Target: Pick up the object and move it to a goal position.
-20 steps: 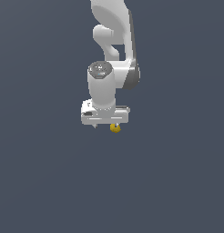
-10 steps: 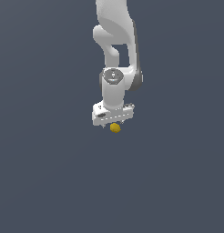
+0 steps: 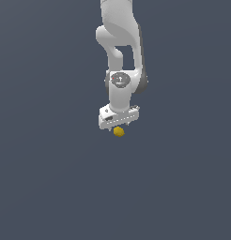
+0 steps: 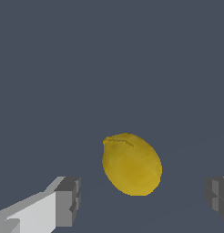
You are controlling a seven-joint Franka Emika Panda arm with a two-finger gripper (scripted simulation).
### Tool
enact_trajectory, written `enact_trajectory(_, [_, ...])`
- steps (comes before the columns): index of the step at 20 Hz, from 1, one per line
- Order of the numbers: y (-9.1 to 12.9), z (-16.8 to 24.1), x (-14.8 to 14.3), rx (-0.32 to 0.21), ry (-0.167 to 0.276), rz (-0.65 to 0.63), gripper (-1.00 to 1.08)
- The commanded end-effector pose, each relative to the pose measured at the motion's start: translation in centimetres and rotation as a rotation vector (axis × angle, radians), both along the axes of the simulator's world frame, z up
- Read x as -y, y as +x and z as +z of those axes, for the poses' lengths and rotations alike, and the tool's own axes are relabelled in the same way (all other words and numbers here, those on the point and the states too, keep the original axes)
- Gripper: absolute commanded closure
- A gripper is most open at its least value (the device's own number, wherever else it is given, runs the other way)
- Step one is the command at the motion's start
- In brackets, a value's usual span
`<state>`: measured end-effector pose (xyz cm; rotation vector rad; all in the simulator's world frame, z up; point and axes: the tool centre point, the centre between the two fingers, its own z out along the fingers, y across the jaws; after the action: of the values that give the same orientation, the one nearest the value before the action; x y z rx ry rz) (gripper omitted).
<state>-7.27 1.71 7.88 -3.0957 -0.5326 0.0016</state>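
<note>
Jaws wide apart, holding nothing, w/ yellow object between them but touching neither; gripper sits just above it. Approach looks done; grasp, lift, move to goal left.

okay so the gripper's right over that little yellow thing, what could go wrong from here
1. The yellow object is rounded and egg-shaped, so it may roll or squirt out when the open gripper closes.
2. In the wrist view it sits nearer one finger; that pad could touch first and push it aside.
</note>
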Motion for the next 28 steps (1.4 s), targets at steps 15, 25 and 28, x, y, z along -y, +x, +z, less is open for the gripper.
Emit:
enact_trajectory(15, [-0.1,-5.0,0.0,0.001,0.0,0.005,-0.92])
enact_trajectory(25, [-0.1,-5.1,0.0,0.001,0.0,0.005,1.08])
enact_trajectory(28, [-0.1,-5.0,0.0,0.002,-0.001,0.005,1.08])
